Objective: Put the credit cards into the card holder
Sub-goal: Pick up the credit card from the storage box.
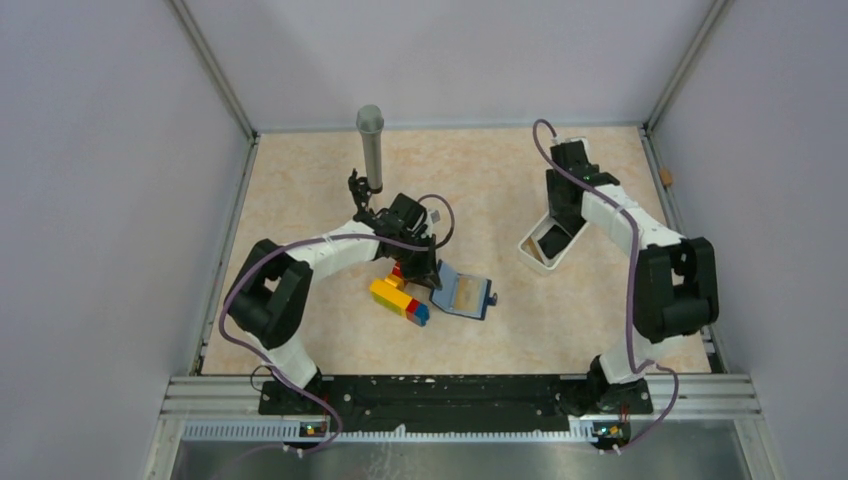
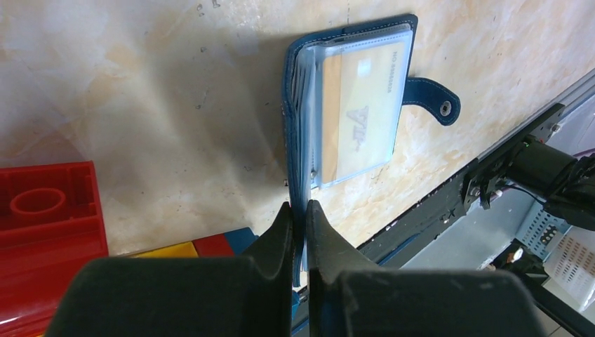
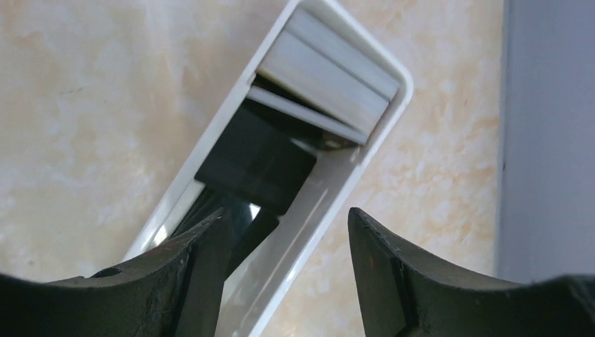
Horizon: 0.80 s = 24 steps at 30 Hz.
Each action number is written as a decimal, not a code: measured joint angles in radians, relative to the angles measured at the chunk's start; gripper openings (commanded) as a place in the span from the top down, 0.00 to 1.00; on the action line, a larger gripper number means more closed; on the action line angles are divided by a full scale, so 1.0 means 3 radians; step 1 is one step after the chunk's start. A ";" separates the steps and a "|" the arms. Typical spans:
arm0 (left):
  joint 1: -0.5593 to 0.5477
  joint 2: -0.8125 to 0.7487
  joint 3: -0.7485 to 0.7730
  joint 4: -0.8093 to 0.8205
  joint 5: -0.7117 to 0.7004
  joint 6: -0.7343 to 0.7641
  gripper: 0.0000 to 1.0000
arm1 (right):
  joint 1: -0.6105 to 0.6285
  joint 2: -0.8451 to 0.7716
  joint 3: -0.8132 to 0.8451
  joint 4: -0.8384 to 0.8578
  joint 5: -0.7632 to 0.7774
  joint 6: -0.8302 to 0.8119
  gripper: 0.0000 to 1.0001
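The beige marbled tabletop (image 1: pixel 300 200) is boxed in by grey walls (image 1: pixel 100 200) at 9, 12 and 3 o'clock. Bare surface stretches toward 12 o'clock, and more lies between the two arms. The small navy-blue fold-over card holder (image 2: pixel 351 105) lies open just toward 6 o'clock of the table's middle. A yellow-gold credit card (image 2: pixel 365 98) sits behind its clear sleeve, and its snap tab (image 2: pixel 429 98) sticks out sideways. Chunky red, yellow and blue toy bricks (image 1: pixel 398 296) crowd its 9 o'clock side, just beside the left gripper (image 2: pixel 298 210). An upright grey cylinder (image 1: pixel 371 150) stands at 11 o'clock. A white oblong plastic tray (image 1: pixel 528 252) lies well apart at 2 o'clock and holds a black block (image 3: pixel 256 158) and pale grey flat pieces (image 3: pixel 330 70). The left gripper's fingers are pinched together on the card holder's blue edge. The right gripper (image 3: pixel 286 214) hangs over the tray with its fingers spread apart, gripping nothing.
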State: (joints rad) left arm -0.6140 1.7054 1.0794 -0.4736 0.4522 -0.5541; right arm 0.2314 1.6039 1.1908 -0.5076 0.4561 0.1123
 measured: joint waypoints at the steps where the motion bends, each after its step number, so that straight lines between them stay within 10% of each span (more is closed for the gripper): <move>1: 0.0010 0.0000 0.0000 -0.0005 0.0001 0.0015 1.00 | -0.0027 0.0107 0.0099 0.0004 -0.0008 -0.0111 0.42; 11: 0.0083 0.0001 0.0004 -0.0031 0.0000 0.0107 1.00 | -0.0193 0.0694 0.0595 -0.0148 -0.0437 -0.0722 0.50; 24: 0.0092 0.0018 0.0055 -0.0080 -0.0015 0.0159 1.00 | -0.0193 0.0036 -0.0050 -0.0444 -0.1489 -0.0033 0.42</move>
State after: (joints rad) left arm -0.5865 1.7107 1.0958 -0.4976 0.4477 -0.5064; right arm 0.1734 1.6146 1.1759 -0.6407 0.0093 0.1024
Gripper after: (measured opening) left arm 0.055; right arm 0.560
